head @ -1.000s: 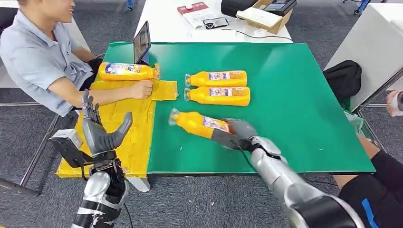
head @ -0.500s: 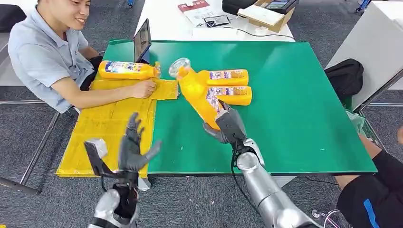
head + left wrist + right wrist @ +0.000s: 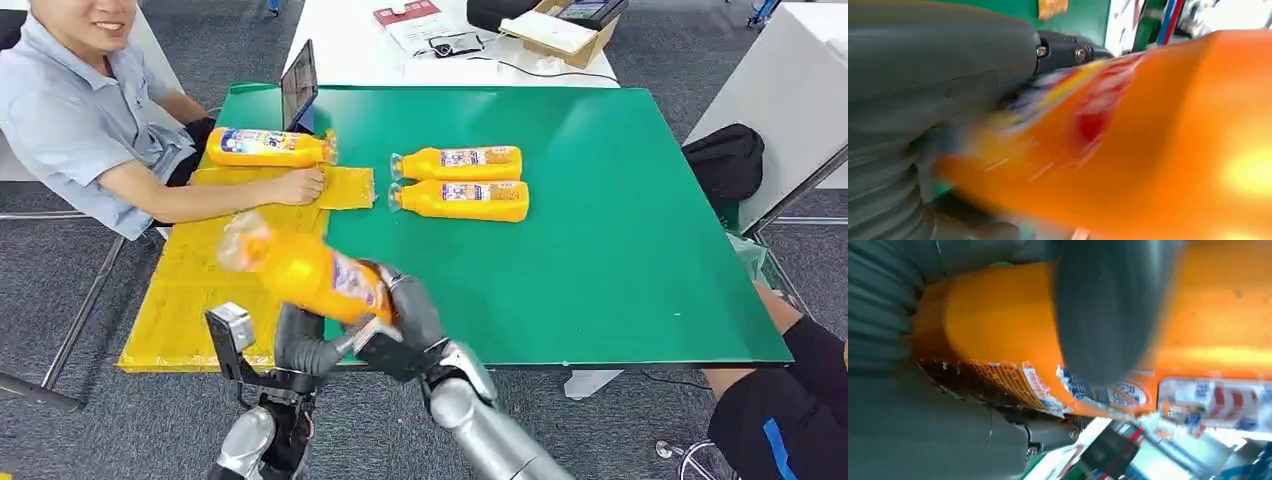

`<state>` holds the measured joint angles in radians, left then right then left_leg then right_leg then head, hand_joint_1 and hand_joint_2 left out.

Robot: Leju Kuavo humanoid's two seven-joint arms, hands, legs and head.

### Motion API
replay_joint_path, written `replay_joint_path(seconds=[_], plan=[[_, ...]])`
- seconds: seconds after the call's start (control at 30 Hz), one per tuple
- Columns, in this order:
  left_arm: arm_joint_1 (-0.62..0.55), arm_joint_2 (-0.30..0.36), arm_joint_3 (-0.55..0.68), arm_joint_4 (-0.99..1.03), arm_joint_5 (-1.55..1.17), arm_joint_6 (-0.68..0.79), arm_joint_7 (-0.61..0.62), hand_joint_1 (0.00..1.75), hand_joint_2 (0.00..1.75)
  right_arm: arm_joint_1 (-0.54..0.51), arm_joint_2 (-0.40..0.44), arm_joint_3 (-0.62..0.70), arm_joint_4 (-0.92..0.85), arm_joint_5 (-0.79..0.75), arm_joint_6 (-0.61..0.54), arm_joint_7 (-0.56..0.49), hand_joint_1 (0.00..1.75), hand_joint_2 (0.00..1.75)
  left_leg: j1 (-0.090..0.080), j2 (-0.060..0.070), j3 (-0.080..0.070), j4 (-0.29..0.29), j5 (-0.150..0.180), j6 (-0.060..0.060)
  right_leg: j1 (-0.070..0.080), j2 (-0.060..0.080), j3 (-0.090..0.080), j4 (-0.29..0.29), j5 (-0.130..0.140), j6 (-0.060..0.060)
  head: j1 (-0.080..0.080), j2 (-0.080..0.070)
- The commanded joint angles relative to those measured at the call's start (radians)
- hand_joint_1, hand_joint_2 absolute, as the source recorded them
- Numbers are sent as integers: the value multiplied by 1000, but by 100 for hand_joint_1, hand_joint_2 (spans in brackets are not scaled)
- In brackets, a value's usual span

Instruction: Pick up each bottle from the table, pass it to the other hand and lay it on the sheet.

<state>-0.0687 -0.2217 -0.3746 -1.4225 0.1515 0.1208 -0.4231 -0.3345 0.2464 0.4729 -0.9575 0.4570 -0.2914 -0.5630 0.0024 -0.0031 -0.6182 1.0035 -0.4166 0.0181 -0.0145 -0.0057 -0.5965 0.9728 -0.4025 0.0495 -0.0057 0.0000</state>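
Observation:
My right hand (image 3: 412, 318) grips an orange bottle (image 3: 305, 275) by its base and holds it tilted in the air over the edge of the yellow sheet (image 3: 205, 295), cap toward the left. My left hand (image 3: 300, 345) sits just beneath the bottle with its thumb apart from it. The left wrist view shows the blurred bottle (image 3: 1148, 150) close against my left hand (image 3: 923, 75). In the right wrist view my right hand's thumb (image 3: 1103, 310) wraps the bottle (image 3: 998, 325). Another bottle (image 3: 268, 148) lies on the sheet's far end. Two bottles (image 3: 457, 163) (image 3: 460, 199) lie side by side on the green table (image 3: 620, 250).
A seated person on the left rests a hand (image 3: 300, 187) on the sheet near the laid bottle. A tablet (image 3: 298, 88) stands at the table's far left corner. A black bag (image 3: 725, 165) sits to the right, and another person's leg (image 3: 790, 410) is at the near right.
My right hand has lifted the bottle off the table and swung it left and toward me, over my left hand. My left hand has moved right, under the bottle.

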Motion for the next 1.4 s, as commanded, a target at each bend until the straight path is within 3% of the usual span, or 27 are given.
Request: replay_joint_path(seconds=[0.03, 0.43, 0.57, 0.6, 0.8, 0.83, 0.87, 0.93, 0.97, 1.17, 1.4], plan=[[-62, -13, 24, 16, 78, 33, 25, 0, 175, 29, -9, 147, 58, 1, -26, -19, 175, 175, 1, -2, 4, 0, -2, -1, 1, -1, 5, -1, -2, -2, 0, 0], [-66, -17, 37, -5, 117, 68, -21, 0, 175, 32, -12, 166, 68, -21, -14, -15, 175, 175, 1, -2, 5, 0, -2, -1, 1, -2, 6, 0, -3, -2, 0, 0], [-74, -2, 31, -55, 185, 6, -39, 5, 175, 10, -12, 184, 110, -53, 18, -11, 175, 175, 1, -2, 5, 0, -2, -1, 1, -2, 6, 0, -3, -2, 0, 0], [-74, 4, 28, -64, 192, -12, -40, 173, 175, 7, -14, 184, 112, -55, 21, -10, 175, 175, 1, -1, 3, 0, -1, -1, 1, -1, 4, -1, -2, -2, 0, 0], [-45, 6, 69, -106, 258, -120, -22, 175, 175, 30, -20, 151, 115, -87, 82, 45, 169, 175, 1, -2, 4, -1, -1, -1, 1, -2, 5, -1, -2, -2, 0, 0], [-40, 3, 79, -108, 261, -125, -16, 175, 175, 42, -22, 149, 110, -82, 84, 61, 126, 175, 1, -2, 6, -1, -2, -1, 1, -2, 7, -2, -2, -2, 0, 0], [-36, 0, 86, -105, 269, -128, -4, 175, 175, 58, -19, 137, 99, -78, 53, 67, 0, 175, 1, -2, 5, -1, -2, -1, 1, -2, 6, -2, -2, -2, 0, 0], [-32, 3, 95, -93, 281, -147, 14, 175, 175, 85, -18, 125, 66, -77, 36, 69, 0, 175, 1, -2, 4, -1, -1, -1, 1, -2, 5, -2, -2, -2, 0, 0], [-32, 6, 99, -80, 293, -166, 27, 175, 175, 106, -21, 120, 24, -69, -3, 49, 0, 0, 1, -2, 7, -1, -2, -1, 1, -2, 8, -2, -3, -2, 0, 0], [-78, 14, 139, 57, 301, -141, 66, 175, 175, 182, -65, 107, -190, -52, -110, 5, 0, 0, 1, -4, 5, -1, -2, -1, 1, -4, 6, -1, -3, -2, 0, 0], [-60, 37, 81, 73, 256, -171, 97, 175, 175, 156, -72, 2, -221, -128, -119, -32, 0, 0, -1, -1, 2, -1, 0, 0, -1, -1, 2, -1, -1, -1, 0, 0]])
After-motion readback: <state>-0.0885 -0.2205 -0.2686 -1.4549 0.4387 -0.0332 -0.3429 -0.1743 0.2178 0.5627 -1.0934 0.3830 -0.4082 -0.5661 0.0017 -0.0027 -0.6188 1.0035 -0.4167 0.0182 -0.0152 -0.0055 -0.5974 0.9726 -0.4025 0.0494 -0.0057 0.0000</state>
